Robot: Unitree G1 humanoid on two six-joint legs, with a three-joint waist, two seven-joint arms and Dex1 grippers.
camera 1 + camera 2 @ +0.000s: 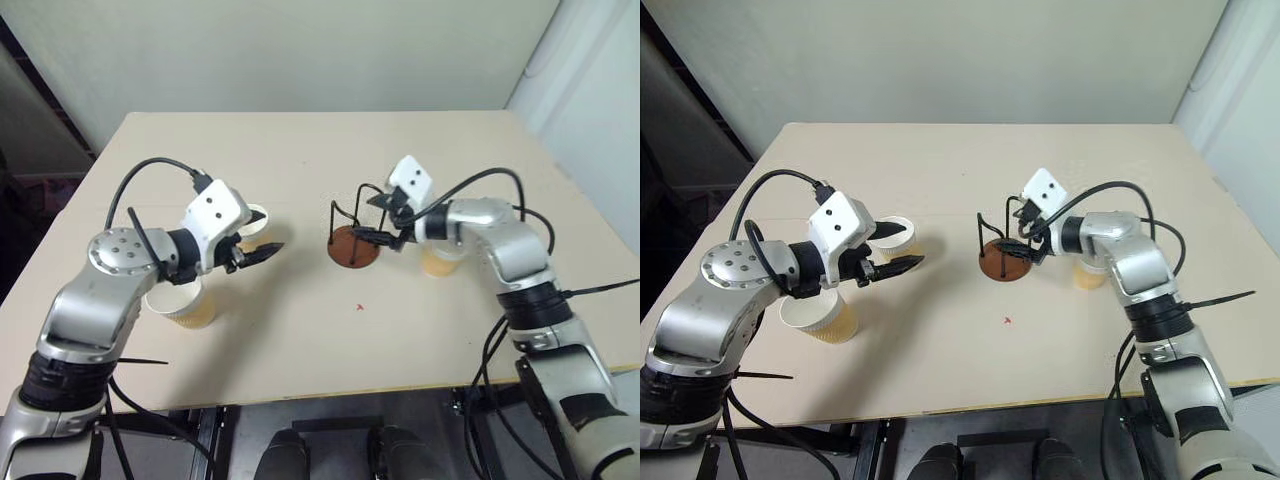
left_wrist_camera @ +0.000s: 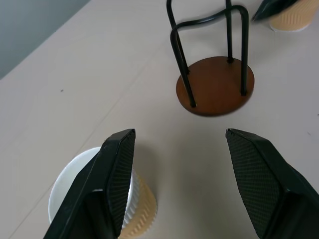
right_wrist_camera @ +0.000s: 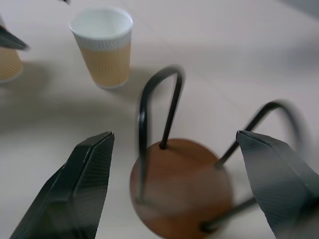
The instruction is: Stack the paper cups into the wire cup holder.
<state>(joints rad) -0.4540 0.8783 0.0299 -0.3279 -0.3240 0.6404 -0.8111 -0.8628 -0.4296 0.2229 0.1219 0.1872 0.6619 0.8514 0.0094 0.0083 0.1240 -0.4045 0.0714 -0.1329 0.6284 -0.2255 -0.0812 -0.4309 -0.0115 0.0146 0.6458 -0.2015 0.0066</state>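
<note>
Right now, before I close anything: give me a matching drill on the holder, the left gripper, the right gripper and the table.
Things:
1. holder
2. left gripper
3. right gripper
4. table

States:
A. open, beside a cup
B. empty, upright at mid-table
C. open, at the holder
D. beige, bears three cups

Pairs: 1-B, 2-A, 3-C, 4-D

Beige table (image 1: 300, 340); small red mark (image 1: 360, 307) on it.

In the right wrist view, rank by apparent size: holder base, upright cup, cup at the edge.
1. Holder base, largest, though nearest the camera.
2. Upright cup.
3. Edge cup, smallest, but cut off by the frame, so unsure.
</note>
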